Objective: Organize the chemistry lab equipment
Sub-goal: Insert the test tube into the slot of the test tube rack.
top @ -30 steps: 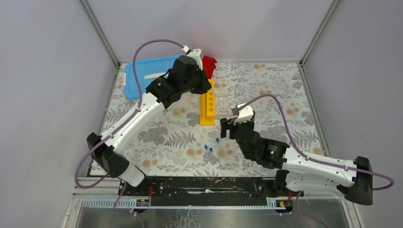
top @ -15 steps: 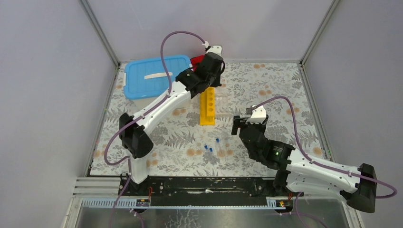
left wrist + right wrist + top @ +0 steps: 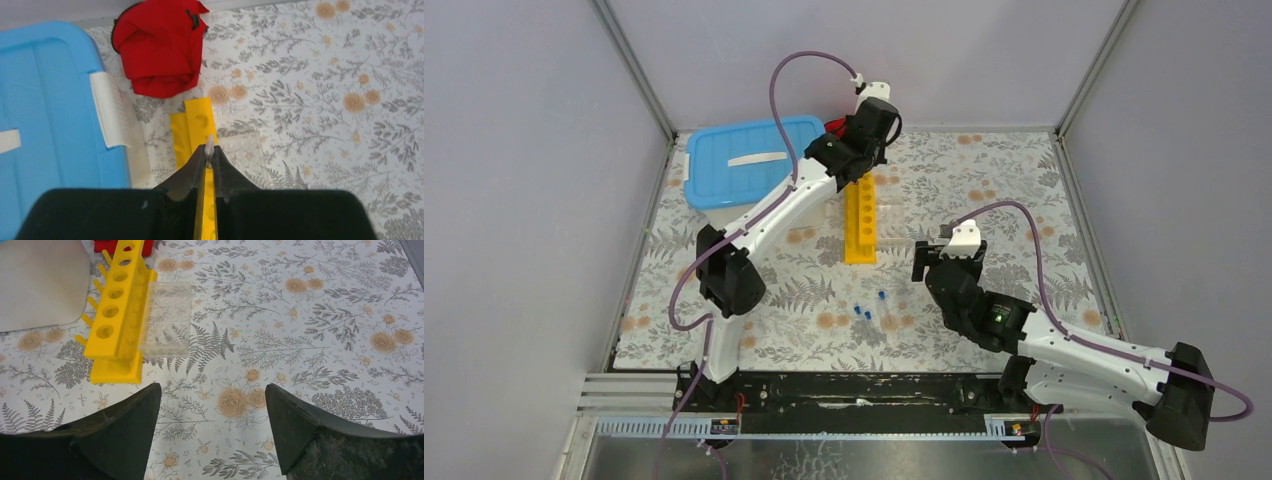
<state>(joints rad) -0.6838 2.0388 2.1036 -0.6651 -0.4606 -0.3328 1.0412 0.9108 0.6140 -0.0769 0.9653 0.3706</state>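
Observation:
My left gripper [image 3: 209,148] is shut, and a small pale clear tube [image 3: 210,141] pokes out between its tips. It hangs over the far end of the long yellow holed rack [image 3: 860,225], near the red object [image 3: 160,45]. A clear tube holder [image 3: 166,319] lies against the rack's right side. Three small blue-capped tubes [image 3: 867,310] lie loose on the mat in front of the rack. The white tub with its blue lid [image 3: 744,160] stands at the back left. My right gripper [image 3: 212,425] is open and empty, high over bare mat to the right of the rack.
A flower-patterned mat [image 3: 1024,190] covers the table inside a metal frame and grey walls. The red object [image 3: 834,125] sits at the back between tub and rack. The right arm [image 3: 1074,350] stretches across the front right.
The left arm swung right and away from the tub, ending over the rack's far end. The right gripper drifted a little to the right.

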